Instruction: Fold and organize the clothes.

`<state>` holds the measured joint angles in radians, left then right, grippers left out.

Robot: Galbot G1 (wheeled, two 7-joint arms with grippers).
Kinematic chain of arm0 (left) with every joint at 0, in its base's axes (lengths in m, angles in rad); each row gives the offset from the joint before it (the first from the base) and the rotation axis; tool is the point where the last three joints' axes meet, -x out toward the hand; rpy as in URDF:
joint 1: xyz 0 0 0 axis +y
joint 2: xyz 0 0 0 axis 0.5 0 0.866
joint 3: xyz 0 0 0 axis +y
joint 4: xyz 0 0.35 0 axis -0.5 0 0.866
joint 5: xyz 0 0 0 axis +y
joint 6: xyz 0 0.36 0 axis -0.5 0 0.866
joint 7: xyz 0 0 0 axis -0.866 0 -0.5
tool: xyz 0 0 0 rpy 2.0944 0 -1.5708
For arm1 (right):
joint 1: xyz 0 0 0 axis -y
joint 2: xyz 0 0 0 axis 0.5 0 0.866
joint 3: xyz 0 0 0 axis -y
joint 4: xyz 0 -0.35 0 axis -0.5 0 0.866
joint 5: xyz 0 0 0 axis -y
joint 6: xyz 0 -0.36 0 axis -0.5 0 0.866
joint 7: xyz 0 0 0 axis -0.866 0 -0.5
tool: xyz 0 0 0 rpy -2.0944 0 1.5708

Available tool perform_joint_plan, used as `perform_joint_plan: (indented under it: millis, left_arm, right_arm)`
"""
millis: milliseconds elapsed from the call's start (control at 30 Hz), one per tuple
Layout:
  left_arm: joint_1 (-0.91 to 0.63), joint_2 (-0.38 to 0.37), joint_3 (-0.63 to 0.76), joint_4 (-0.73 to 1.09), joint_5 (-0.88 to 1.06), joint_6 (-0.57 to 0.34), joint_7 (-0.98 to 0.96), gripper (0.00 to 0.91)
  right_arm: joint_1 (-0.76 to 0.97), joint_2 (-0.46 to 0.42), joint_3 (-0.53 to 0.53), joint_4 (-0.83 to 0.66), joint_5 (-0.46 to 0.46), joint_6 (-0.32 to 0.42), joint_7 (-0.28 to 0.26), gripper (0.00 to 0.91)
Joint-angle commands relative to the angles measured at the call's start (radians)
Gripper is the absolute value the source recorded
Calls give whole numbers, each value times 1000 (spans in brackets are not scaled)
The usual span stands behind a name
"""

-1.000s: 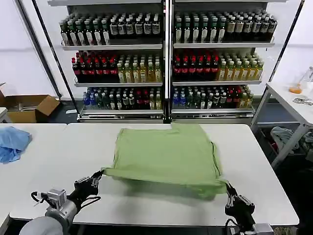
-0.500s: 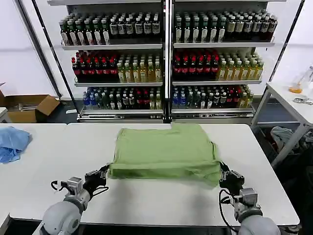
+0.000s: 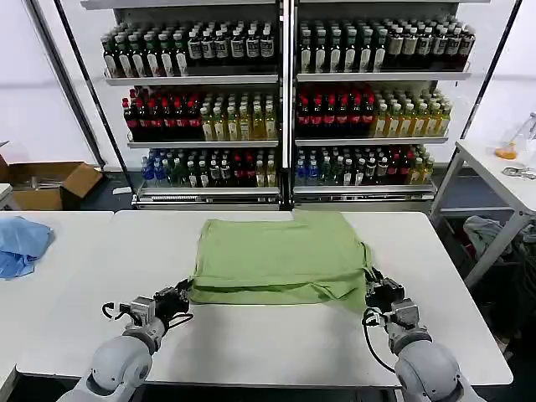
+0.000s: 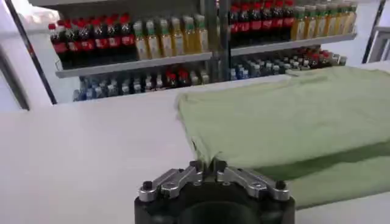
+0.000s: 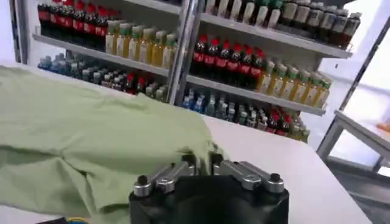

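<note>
T-shirt [image 3: 280,260] lying folded mid-table [image 3: 251,343], near hem pinched at both corners: left gripper [image 3: 179,299] clamped on the left corner, right gripper [image 3: 373,293] clamped on the right, jaws nearly closed on cloth in both wrist views. Best to keep both corners level and taut, lay the hem square onto the layer beneath, release together. Both arms low, reaching forward from the near edge; bottle shelves [image 3: 285,100] behind.

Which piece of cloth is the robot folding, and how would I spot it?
Find the white table before the bottle shelves. The T-shirt lies mid-table, pinched between the left gripper and right gripper. It is sage green; the cloth far left is blue.
</note>
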<state>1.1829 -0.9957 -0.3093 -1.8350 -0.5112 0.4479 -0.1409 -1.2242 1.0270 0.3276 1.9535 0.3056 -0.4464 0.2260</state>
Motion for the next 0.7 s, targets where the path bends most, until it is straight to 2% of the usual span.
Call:
perform_joint_plan:
  millis: [33,267,500,533,567,600,633,667,700]
  left_arm:
    - [45,-6,-14,-45,14,-2,-5,907]
    - [119,-21,-31,-67,14,-1,-14,907]
    - [64,-31,-8,-15,-10,6,-21,907]
    - [55,-32,-3,-7,-11,6,-20,705]
    - [53,-32,0,-3,-13,6,-20,564]
    - [50,-32,3,1,-16,6,-20,312]
    - [48,-31,4,5,-18,5,-20,222]
    - [48,-31,6,9,-18,4,-19,91]
    - [47,-29,7,12,-19,0,-18,30]
  right_arm:
    - [-44,14,28,33,-40,18,-8,907]
    - [-290,64,151,162,-27,11,15,907]
    - [-291,118,118,124,44,-43,46,907]
    - [-278,122,112,114,55,-48,47,907]
    - [-261,127,102,94,67,-55,50,846]
    - [-254,128,99,86,82,-61,51,584]
    - [-241,130,90,70,97,-65,56,413]
    - [-231,132,85,59,106,-65,58,81]
    - [-224,133,81,51,112,-64,58,0]
